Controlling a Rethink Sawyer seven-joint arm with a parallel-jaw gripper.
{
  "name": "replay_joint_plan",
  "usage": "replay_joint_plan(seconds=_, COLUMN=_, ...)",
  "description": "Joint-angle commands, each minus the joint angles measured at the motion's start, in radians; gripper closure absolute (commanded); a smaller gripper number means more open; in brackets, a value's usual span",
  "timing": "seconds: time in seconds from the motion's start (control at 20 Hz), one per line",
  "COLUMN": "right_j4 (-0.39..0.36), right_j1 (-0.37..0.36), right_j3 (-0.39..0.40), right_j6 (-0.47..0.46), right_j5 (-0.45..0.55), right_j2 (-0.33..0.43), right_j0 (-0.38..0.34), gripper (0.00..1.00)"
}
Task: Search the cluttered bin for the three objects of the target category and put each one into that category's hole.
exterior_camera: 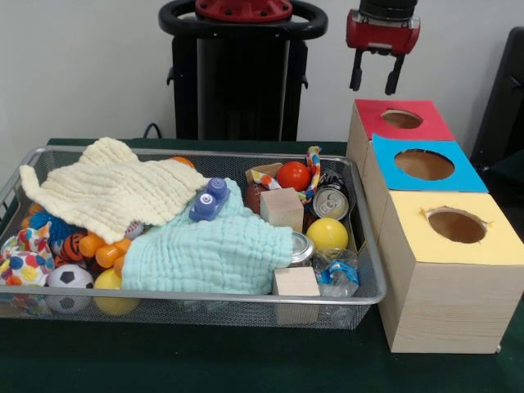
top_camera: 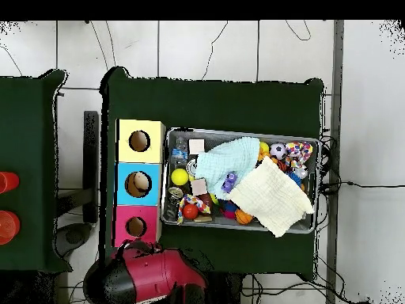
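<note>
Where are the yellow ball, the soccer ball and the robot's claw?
yellow ball [exterior_camera: 327,234]: front view, its middle.
soccer ball [exterior_camera: 69,277]: front view, its top.
gripper [exterior_camera: 377,82]: front view, between its fingertips.

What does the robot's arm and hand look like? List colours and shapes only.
The hand has a glossy red body under a black wrist, with two short black fingers pointing down. From overhead, the arm shows as a rounded red shell with black sections. No markings or cables are legible.
</note>
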Motion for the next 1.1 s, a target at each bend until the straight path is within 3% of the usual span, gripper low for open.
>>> replay_joint_plan(seconds=0.05, right_j4=-0.060, right_j1=0.032, right_j3=-0.075, right_j6=0.122, right_j5=0.141, right_j2=-0.083, right_j0=0.103, gripper=0.00)
replay_joint_plan(seconds=0.4, right_j4=-0.068, right_j1=0.117, right_j3=-0.124, right_j6=0.055, right_j5=0.097, right_j2=-0.100, right_j0=0.062, gripper=0.00)
replay_joint_plan(seconds=0.65, right_j4=-0.087, right_j1=0.109, right_j3=-0.154, right_j6=0.003, right_j5=0.140, right_j2=-0.097, right_j0=0.027, gripper=0.00)
replay_joint_plan(seconds=0.85, right_j4=-0.076, right_j1=0.113, right_j3=-0.157, right_j6=0.026, right_j5=0.142, right_j2=-0.085, right_j0=0.037, gripper=0.00)
replay_joint_plan(seconds=0.95, right_j4=-0.093, right_j1=0.113, right_j3=-0.150, right_j6=0.009, right_j5=0.128, right_j2=-0.091, right_j0=0.018, gripper=0.00)
replay_joint_plan(seconds=1.1, right_j4=-0.137, right_j1=0.130, right_j3=-0.145, right_j6=-0.054, right_j5=0.084, right_j2=-0.077, right_j0=-0.065, gripper=0.00)
